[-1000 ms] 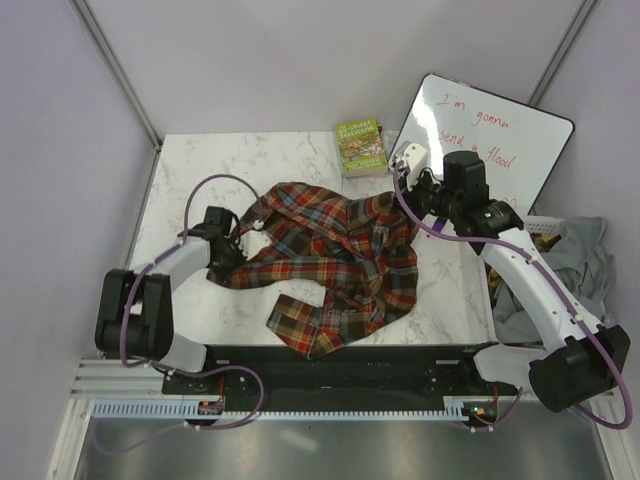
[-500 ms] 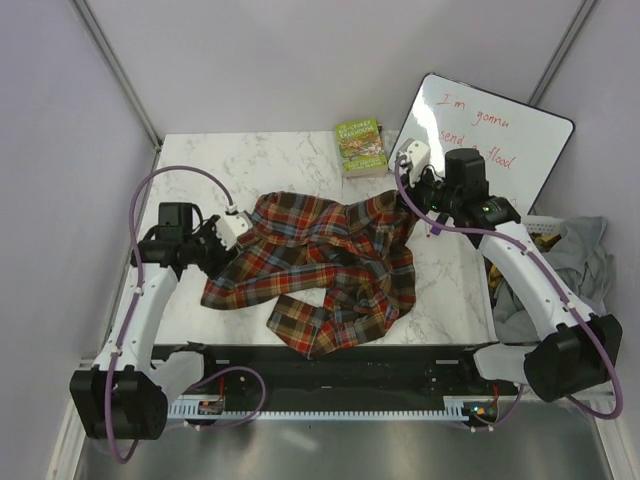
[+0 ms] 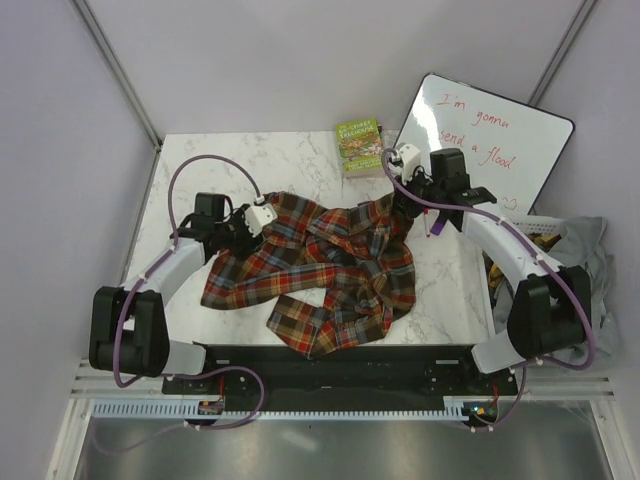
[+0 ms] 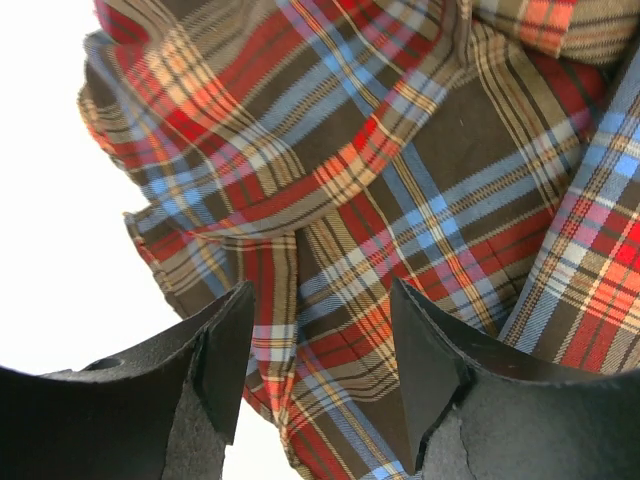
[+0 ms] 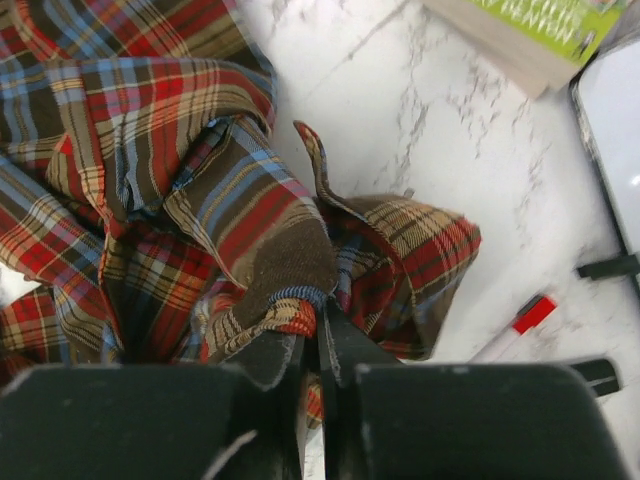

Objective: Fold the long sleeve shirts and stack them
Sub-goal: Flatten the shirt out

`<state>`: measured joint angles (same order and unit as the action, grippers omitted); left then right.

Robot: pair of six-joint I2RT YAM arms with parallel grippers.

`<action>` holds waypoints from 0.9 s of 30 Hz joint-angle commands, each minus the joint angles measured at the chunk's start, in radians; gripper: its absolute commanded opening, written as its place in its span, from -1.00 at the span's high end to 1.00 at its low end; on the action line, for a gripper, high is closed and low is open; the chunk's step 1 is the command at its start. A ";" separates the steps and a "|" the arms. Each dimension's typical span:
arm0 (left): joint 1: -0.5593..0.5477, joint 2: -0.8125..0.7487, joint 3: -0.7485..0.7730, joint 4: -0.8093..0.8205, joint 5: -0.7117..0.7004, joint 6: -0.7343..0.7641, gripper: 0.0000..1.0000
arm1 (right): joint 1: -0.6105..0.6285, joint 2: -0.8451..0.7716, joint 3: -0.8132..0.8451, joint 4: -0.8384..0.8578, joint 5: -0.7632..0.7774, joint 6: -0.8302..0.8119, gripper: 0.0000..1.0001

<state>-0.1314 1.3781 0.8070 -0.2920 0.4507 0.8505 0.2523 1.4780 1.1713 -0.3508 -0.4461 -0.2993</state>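
A plaid flannel shirt (image 3: 330,265) in red-orange, brown and blue lies crumpled across the middle of the marble table (image 3: 250,160). My left gripper (image 3: 262,214) is open above the shirt's far left edge; in the left wrist view the plaid cloth (image 4: 400,190) fills the space between and beyond the fingers (image 4: 225,355). My right gripper (image 3: 403,205) is shut on a fold at the shirt's far right edge; the right wrist view shows the cloth (image 5: 290,275) pinched between the shut jaws. A grey garment (image 3: 590,265) lies heaped at the right, off the table.
A green book (image 3: 361,146) lies at the table's back edge. A whiteboard (image 3: 490,140) with red writing leans at the back right. A red marker (image 5: 515,325) lies on the table beside the pinched fold. A basket (image 3: 545,232) sits at the right.
My left arm swung out to the left, then came back in over the shirt's far left edge. My right gripper came down, still holding the shirt's right edge.
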 commanded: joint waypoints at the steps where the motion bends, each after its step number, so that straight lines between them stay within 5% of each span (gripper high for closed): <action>1: -0.026 -0.056 0.035 0.070 0.071 -0.053 -0.28 | -0.013 0.054 0.036 0.018 0.023 0.049 0.64; 2: -0.036 -0.059 0.034 0.064 0.051 -0.053 -0.28 | -0.019 0.056 0.039 -0.012 0.023 0.052 0.55; 4: -0.036 -0.047 0.041 0.060 0.027 -0.059 -0.28 | -0.045 0.048 0.030 -0.042 0.026 0.065 0.00; 7: -0.005 0.001 0.083 0.038 -0.021 -0.067 -0.23 | -0.094 0.019 0.008 -0.115 0.026 0.057 -0.28; 16: 0.026 0.012 0.109 0.036 -0.003 -0.138 -0.23 | -0.173 -0.083 -0.120 -0.195 -0.143 0.291 -0.31; 21: 0.053 0.013 0.110 0.053 0.016 -0.203 -0.24 | -0.174 -0.124 -0.271 0.004 -0.174 0.517 -0.29; 27: 0.065 -0.001 0.112 0.053 0.051 -0.234 -0.24 | -0.173 -0.039 -0.371 0.177 -0.152 0.693 -0.03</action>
<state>-0.0727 1.3865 0.8799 -0.2737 0.4545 0.6792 0.0784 1.3869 0.8318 -0.3416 -0.5789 0.2111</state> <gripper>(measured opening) 0.617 0.545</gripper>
